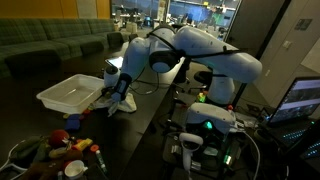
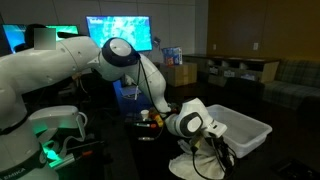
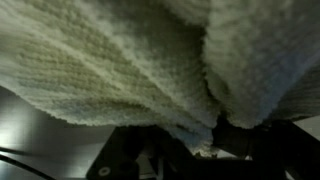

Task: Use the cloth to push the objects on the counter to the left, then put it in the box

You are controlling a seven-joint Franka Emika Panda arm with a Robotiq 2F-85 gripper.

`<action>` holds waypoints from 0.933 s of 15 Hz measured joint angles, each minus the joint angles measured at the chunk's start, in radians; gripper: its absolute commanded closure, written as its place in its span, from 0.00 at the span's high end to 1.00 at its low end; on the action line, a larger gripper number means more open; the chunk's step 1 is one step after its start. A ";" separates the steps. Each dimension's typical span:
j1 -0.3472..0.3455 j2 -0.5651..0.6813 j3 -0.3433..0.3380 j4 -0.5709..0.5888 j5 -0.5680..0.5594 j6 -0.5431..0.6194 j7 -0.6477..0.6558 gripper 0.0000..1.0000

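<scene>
In both exterior views my gripper point(image 1: 119, 90) point(image 2: 207, 145) points down over the dark counter point(image 1: 150, 125), shut on the cream cloth point(image 1: 122, 104) point(image 2: 205, 163). The cloth hangs from the jaws, and its lower end reaches the counter beside the white box point(image 1: 75, 93) point(image 2: 242, 130). The colourful objects point(image 1: 62, 147) lie in a cluster with a white cord near the counter's front in an exterior view. In the wrist view the cloth point(image 3: 120, 60) fills nearly the whole picture, with the gripper point(image 3: 205, 140) dark at the bottom edge.
The robot's base point(image 1: 210, 122) with a green light stands beside the counter behind the arm. A lit screen point(image 1: 300, 100) sits at the right edge. A green sofa point(image 1: 50, 45) stands behind the box. A large monitor point(image 2: 120, 30) glows at the back.
</scene>
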 measured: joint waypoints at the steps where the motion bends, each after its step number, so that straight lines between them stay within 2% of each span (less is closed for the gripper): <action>1: 0.000 0.001 0.007 0.009 0.000 0.000 -0.001 0.08; 8: 0.012 -0.007 0.060 0.044 0.000 0.008 -0.019 0.08; 14: 0.094 -0.015 0.086 0.043 0.000 0.024 -0.020 0.08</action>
